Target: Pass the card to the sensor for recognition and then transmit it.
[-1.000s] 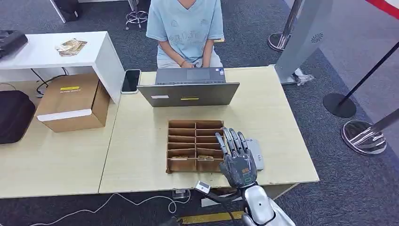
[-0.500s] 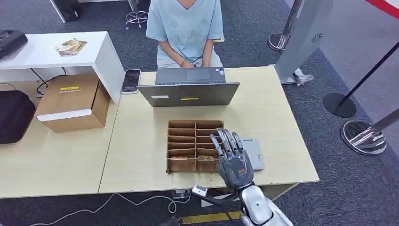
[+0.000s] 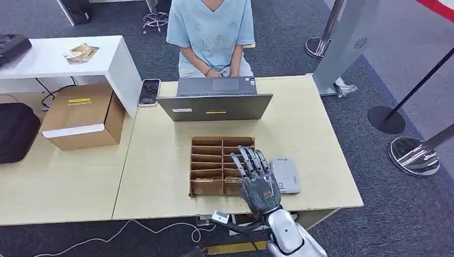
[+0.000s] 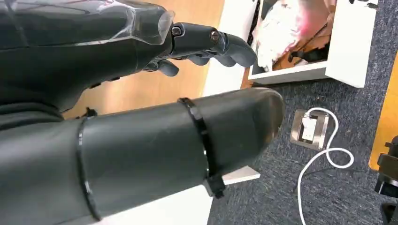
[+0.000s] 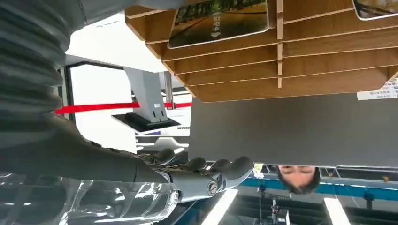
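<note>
From the head view, the right robot hand hovers with fingers spread and nothing in it over the right edge of the tray, just beside the grey sensor on the pale desk. The right wrist view looks into the tray's slots, where a card with a road picture lies in one compartment, and past it to the laptop back. The left robot hand appears in its own wrist view, fingers extended and holding nothing, above grey carpet and a white cable. A person sits behind the laptop; a phone lies at the desk's corner and a cardboard box sits to the left.
</note>
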Action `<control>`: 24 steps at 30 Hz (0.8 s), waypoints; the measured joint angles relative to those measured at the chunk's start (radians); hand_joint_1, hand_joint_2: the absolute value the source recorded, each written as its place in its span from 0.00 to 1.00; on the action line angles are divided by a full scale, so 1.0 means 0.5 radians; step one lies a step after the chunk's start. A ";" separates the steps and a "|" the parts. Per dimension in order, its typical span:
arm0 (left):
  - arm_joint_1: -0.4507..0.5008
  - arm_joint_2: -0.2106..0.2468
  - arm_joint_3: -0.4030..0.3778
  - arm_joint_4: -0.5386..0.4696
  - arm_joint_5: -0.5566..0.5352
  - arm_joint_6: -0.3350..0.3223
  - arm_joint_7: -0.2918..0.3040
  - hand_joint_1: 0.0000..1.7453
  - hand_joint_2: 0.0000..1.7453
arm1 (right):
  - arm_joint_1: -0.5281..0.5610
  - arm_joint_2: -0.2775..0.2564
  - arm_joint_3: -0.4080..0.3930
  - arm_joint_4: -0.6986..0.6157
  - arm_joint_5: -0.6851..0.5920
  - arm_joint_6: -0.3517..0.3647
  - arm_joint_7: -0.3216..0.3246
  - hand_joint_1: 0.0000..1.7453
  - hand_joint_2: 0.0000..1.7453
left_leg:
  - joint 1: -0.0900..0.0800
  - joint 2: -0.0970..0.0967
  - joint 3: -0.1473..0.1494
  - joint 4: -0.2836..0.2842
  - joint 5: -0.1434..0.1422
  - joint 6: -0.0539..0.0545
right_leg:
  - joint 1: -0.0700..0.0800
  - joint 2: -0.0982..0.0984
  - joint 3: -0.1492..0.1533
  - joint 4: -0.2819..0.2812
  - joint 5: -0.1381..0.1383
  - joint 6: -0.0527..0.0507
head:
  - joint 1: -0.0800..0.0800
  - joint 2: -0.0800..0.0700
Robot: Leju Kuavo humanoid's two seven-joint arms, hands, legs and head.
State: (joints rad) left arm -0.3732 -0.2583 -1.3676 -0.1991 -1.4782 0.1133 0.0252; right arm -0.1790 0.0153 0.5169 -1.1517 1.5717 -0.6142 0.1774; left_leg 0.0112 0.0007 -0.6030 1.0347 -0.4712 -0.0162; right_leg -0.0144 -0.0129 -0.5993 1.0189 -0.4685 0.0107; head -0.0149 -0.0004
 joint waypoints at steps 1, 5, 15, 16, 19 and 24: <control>0.000 0.000 0.000 0.000 -0.001 0.000 0.000 0.00 0.00 | -0.003 0.002 0.000 0.005 0.000 0.005 0.004 0.22 1.00 | 0.000 0.000 0.000 0.000 0.000 0.000 | 0.000 0.000 0.000 0.000 0.000 0.000 | 0.000 0.000; 0.000 0.000 -0.001 0.000 -0.002 -0.001 -0.005 0.00 0.00 | -0.003 0.002 0.000 0.008 0.000 0.011 0.020 0.77 1.00 | 0.000 0.000 0.000 0.000 0.000 0.000 | 0.000 0.000 0.000 0.000 0.000 0.000 | 0.000 0.000; -0.001 -0.003 -0.006 0.000 -0.003 -0.001 -0.010 0.00 0.00 | -0.003 0.002 0.000 0.009 0.000 0.014 0.050 0.94 1.00 | 0.000 0.000 0.000 0.000 0.000 0.000 | 0.000 0.000 0.000 0.000 0.000 0.000 | 0.000 0.000; -0.001 -0.003 -0.008 0.000 -0.003 -0.001 -0.010 0.00 0.00 | -0.003 0.002 0.000 0.009 0.000 0.016 0.055 0.95 1.00 | 0.000 0.000 0.000 0.000 0.000 0.000 | 0.000 0.000 0.000 0.000 0.000 0.000 | 0.000 0.000; -0.003 -0.003 -0.015 0.000 -0.003 -0.001 -0.010 0.00 0.00 | -0.003 0.002 0.000 0.009 0.000 0.017 0.064 0.97 1.00 | 0.000 0.000 0.000 0.000 0.000 0.000 | 0.000 0.000 0.000 0.000 0.000 0.000 | 0.000 0.000; -0.004 -0.003 -0.018 0.000 -0.005 0.000 -0.011 0.00 0.00 | -0.001 0.002 0.000 0.008 0.000 0.017 0.067 0.96 1.00 | 0.000 0.000 0.000 0.000 0.000 0.000 | 0.000 0.000 0.000 0.000 0.000 0.000 | 0.000 0.000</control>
State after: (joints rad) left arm -0.3753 -0.2598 -1.3764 -0.1991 -1.4805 0.1133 0.0198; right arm -0.1795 0.0164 0.5169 -1.1479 1.5717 -0.6058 0.2110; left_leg 0.0112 0.0008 -0.6028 1.0347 -0.4712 -0.0162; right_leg -0.0144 -0.0128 -0.5994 1.0188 -0.4685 0.0107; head -0.0149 -0.0004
